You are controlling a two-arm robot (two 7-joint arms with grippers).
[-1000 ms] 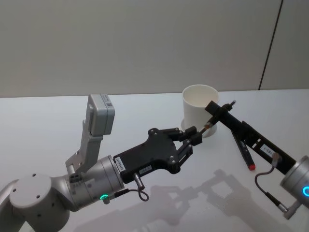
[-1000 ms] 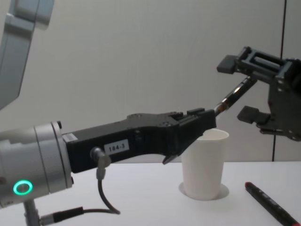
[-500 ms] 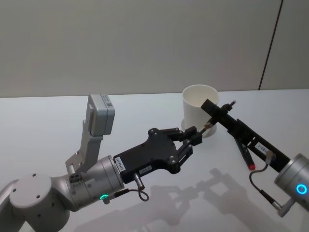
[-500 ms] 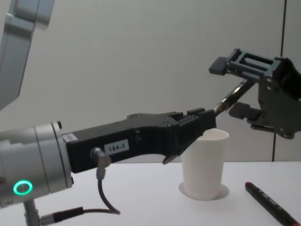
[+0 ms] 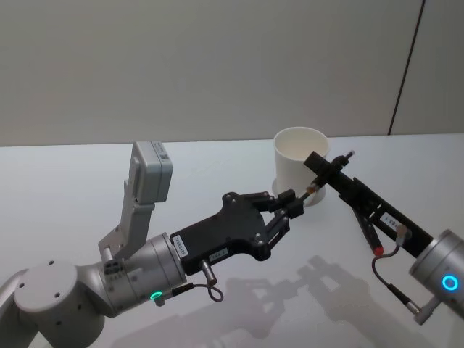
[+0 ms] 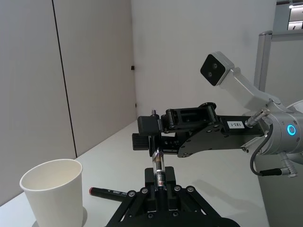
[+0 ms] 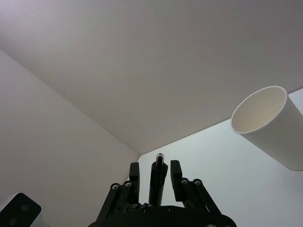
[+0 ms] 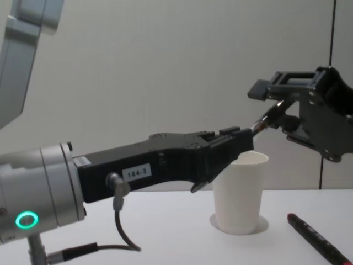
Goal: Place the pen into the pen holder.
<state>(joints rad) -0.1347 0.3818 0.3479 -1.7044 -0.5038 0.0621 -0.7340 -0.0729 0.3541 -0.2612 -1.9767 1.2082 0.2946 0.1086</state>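
Note:
The pen point(image 5: 312, 190) is a dark, slim one with a silver band, held up in the air at a slant beside the pen holder point(image 5: 299, 163), a white paper cup standing upright on the table. My left gripper point(image 5: 290, 203) is shut on the pen's lower end, just in front of the cup's rim. My right gripper point(image 8: 273, 107) reaches in from the right and straddles the pen's upper end. In the right wrist view its fingers point(image 7: 135, 177) stand close on either side of the pen point(image 7: 157, 182) with thin gaps still showing.
A black marker with a red end point(image 5: 366, 228) lies on the white table point(image 5: 87, 188) to the right of the cup, under my right arm. A grey wall stands behind the table.
My right gripper has come in over the pen's upper end and its fingers have narrowed around it. The left gripper and the cup have not moved.

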